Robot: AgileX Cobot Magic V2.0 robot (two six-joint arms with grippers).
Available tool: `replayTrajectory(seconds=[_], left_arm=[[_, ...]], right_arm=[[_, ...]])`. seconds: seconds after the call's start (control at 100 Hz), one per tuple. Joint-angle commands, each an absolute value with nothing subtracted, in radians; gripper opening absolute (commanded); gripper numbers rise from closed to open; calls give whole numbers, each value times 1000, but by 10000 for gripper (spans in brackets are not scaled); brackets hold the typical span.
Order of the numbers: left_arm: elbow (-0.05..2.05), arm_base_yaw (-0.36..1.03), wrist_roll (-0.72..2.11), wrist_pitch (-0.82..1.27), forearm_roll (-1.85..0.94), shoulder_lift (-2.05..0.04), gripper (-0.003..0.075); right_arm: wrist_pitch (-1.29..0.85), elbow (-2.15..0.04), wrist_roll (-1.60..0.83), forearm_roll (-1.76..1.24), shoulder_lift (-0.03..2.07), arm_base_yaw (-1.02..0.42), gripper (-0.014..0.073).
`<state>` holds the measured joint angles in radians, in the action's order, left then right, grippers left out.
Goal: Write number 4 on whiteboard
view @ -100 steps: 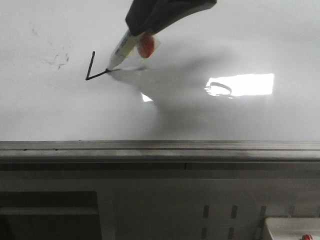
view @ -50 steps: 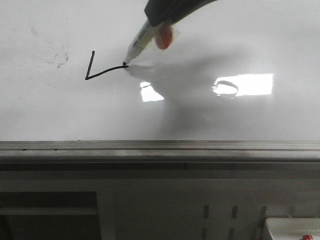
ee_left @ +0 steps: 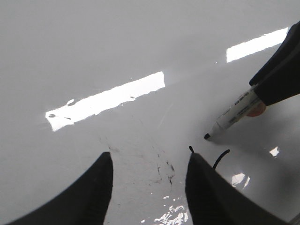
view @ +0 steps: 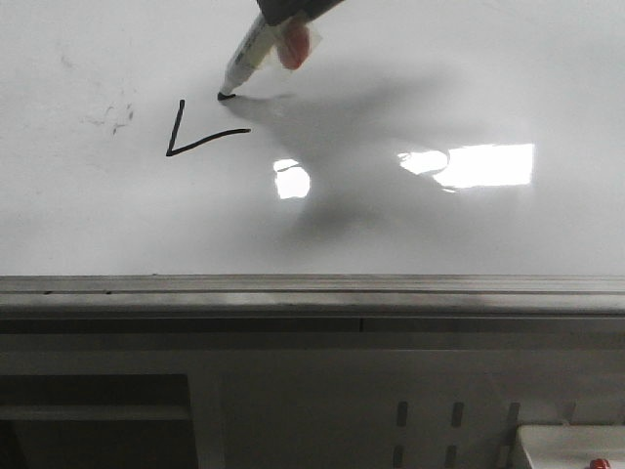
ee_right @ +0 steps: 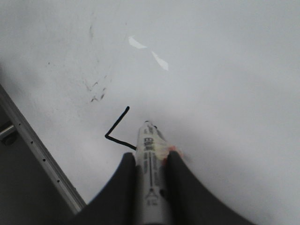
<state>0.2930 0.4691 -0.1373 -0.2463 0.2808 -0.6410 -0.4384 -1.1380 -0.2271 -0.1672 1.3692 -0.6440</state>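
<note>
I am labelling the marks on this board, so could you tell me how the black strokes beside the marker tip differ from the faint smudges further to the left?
The number 4, only partly drawn, is two crisp, solid black lines meeting at a sharp corner; the smudges are pale grey broken specks with no clear shape. The strokes lie nearer the marker; the smudges lie further left. Both sit on the whiteboard.

Robot lab or test bench, not a home. Glossy whiteboard (view: pixel 410 225) laid flat as the work surface, grey metal edge rail (view: pixel 312 293) along its near side. Bright rectangular ceiling-light reflection (view: pixel 488 164) on the board, right of centre. Below the rail, plain grey metal frame with slotted holes (view: pixel 430 415), near right. Faint grey smudge marks (view: pixel 115 117) on the far left of the board. No household items visible.
</note>
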Motion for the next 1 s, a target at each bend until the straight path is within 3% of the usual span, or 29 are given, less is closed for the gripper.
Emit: replayTrajectory(seconds=[0.0,0.18,0.55,0.82,0.99], left_arm=[[321,463,-148,-315,268,-637,337],[321,463,-148,-315,271,-637,337],[321,467,-148,-306,361,-637,337],[321,681,-152,-310,594,-710,337],[321,797,-152,-312,591,-819,337]], right_arm=[[-383,-1174,-237,-160,1349,-638,-64],[-489,-1149,-237,-177,1349,-655,-64],[-442,-1048,-237,-218,1330,-689,-64],[-469,-1089,-237,-218,1293,-826,-64],[-485,-1129,-237,-216,1293,-904,-64]])
